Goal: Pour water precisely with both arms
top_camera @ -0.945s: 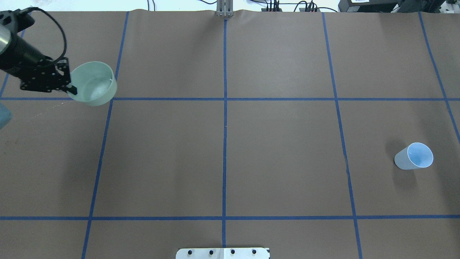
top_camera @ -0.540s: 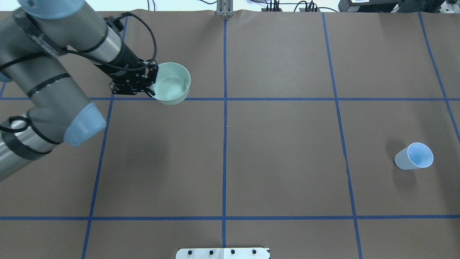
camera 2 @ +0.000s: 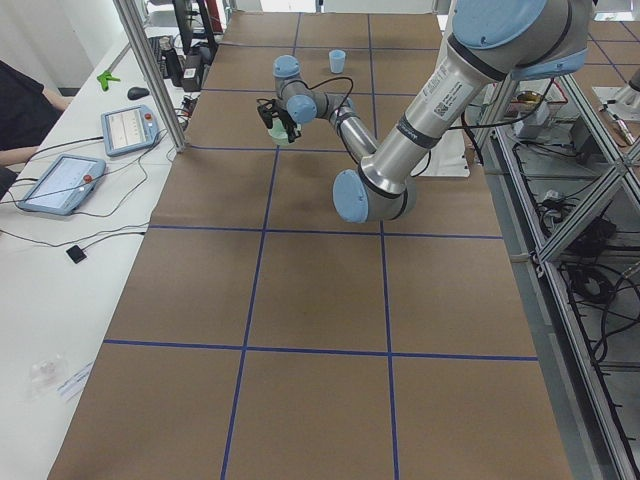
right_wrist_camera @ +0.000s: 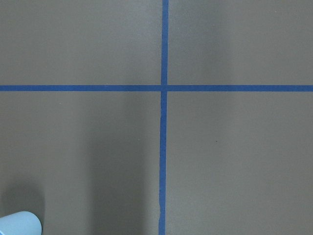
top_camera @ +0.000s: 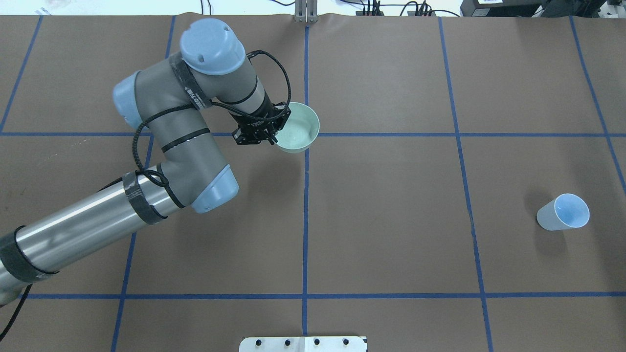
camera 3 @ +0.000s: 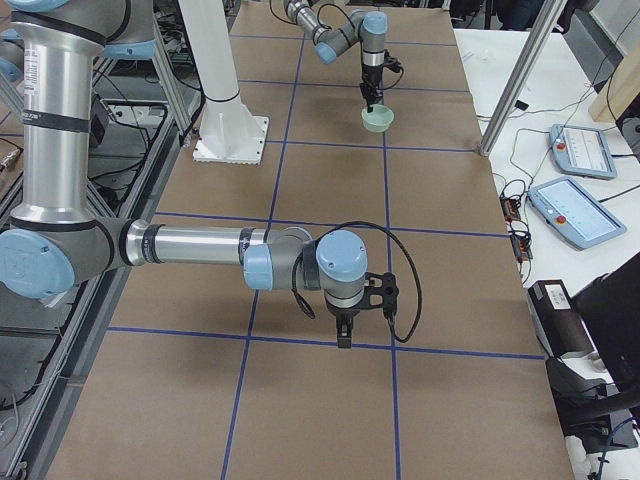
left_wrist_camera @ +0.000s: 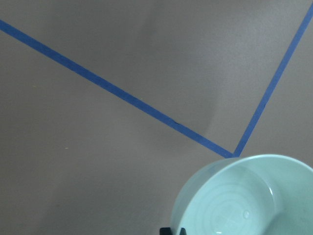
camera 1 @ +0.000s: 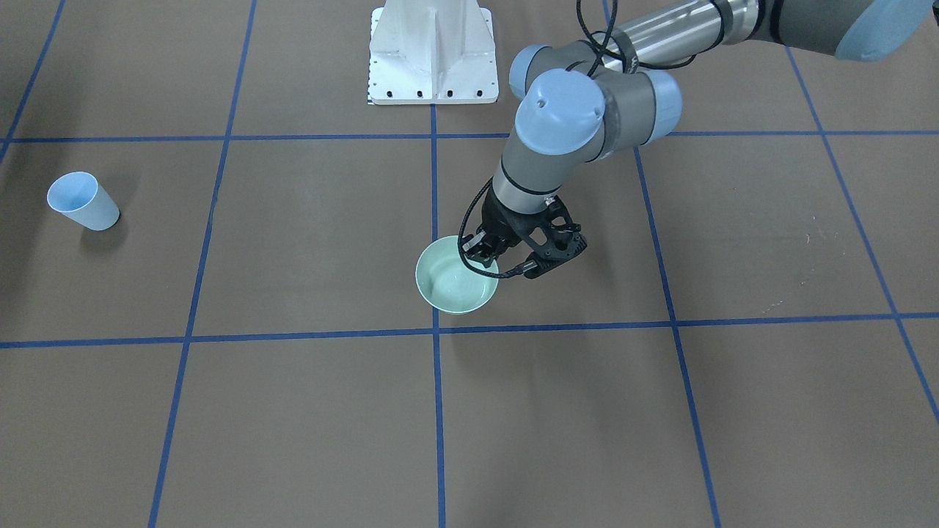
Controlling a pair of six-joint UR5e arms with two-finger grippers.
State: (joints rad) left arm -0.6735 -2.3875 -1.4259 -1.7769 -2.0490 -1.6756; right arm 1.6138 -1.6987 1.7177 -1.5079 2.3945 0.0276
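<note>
My left jaws pinch the rim of the green bowl [top_camera: 316,126], light [top_camera: 293,136] glinting inside, over the bench [top_camera: 391,220] beside a tape line [top_camera: 305,220], the blue cup [top_camera: 563,213] well apart; whether my right jaws are spread I cannot tell.

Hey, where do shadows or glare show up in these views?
Overhead exterior: the blue cup casts a soft shadow beside it. Left wrist-mounted: the green bowl shows small glints inside. Right wrist-mounted: a faint shadow band crosses the table top.
</note>
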